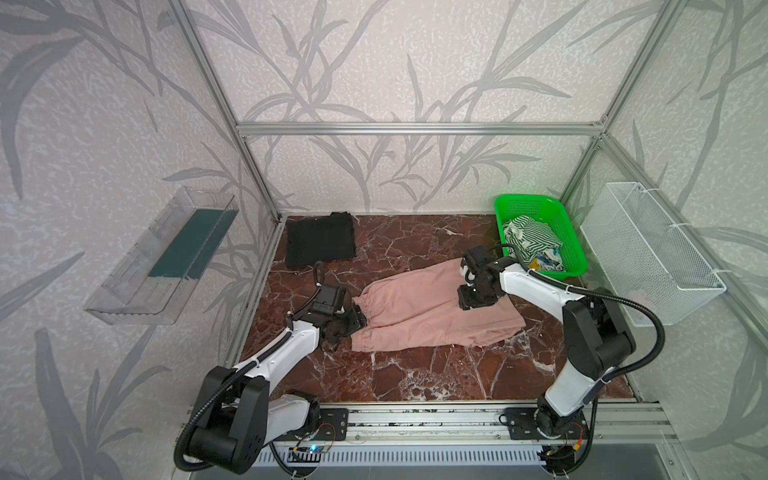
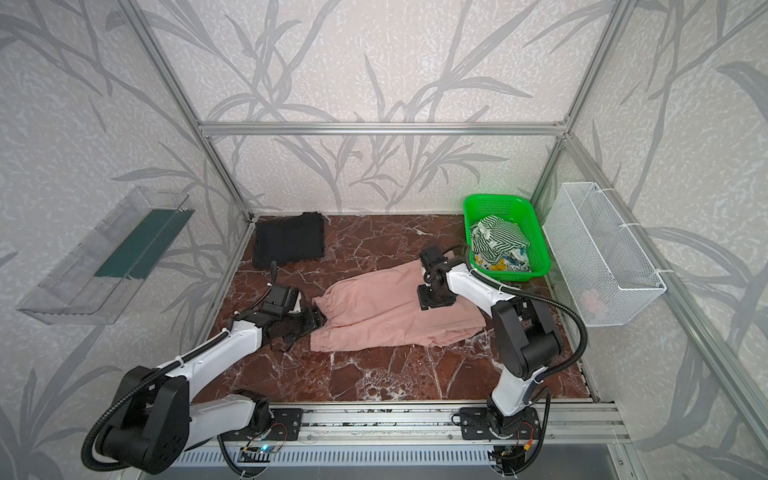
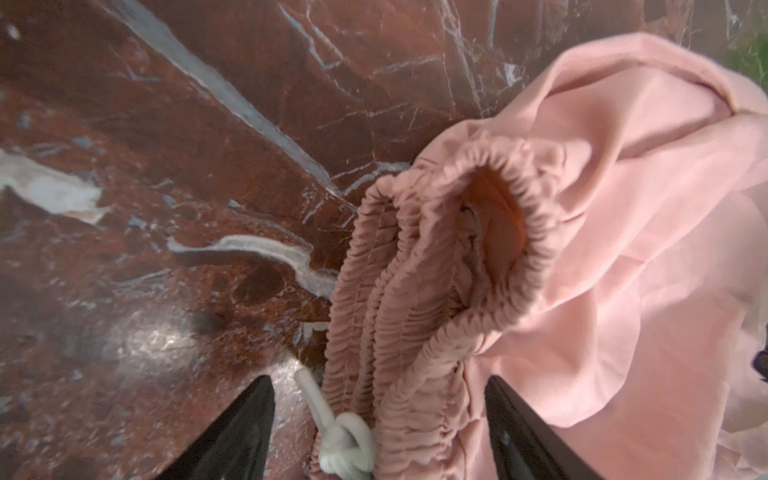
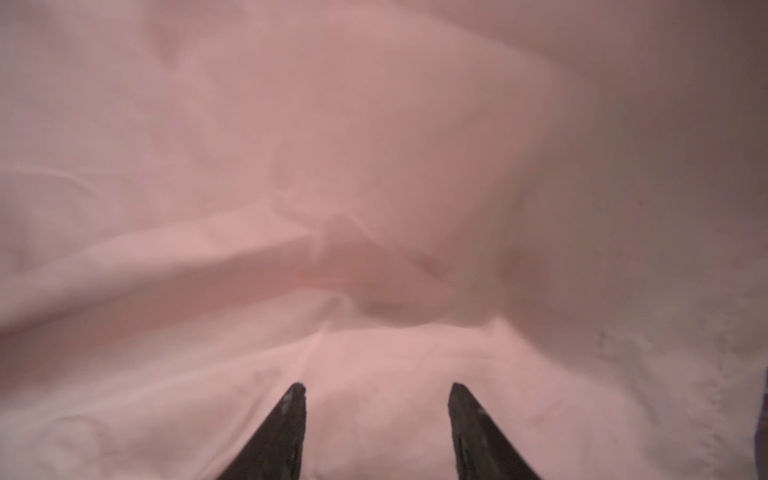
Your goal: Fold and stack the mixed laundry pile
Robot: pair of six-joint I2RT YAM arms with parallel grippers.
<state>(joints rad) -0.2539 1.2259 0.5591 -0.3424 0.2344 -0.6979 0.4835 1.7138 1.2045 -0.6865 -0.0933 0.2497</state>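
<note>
Both spread: left tool [image 3: 378, 378] straddles pink shorts' [image 1: 415, 307] ruched waistband [image 3: 415, 257] (knotted white cord [image 3: 345, 444]), right tool [image 4: 376, 386] above

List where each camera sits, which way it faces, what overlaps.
Both top views: high over the front rail, facing down and back at the marble table and pink shorts; left arm, right arm in full.
Left wrist: on the left arm, facing the shorts' waistband and drawstring knot; left gripper open, fingers only.
Right wrist: on the right arm, close over the shorts; right gripper open, fingers only.
Shared: shorts in all four views.
</note>
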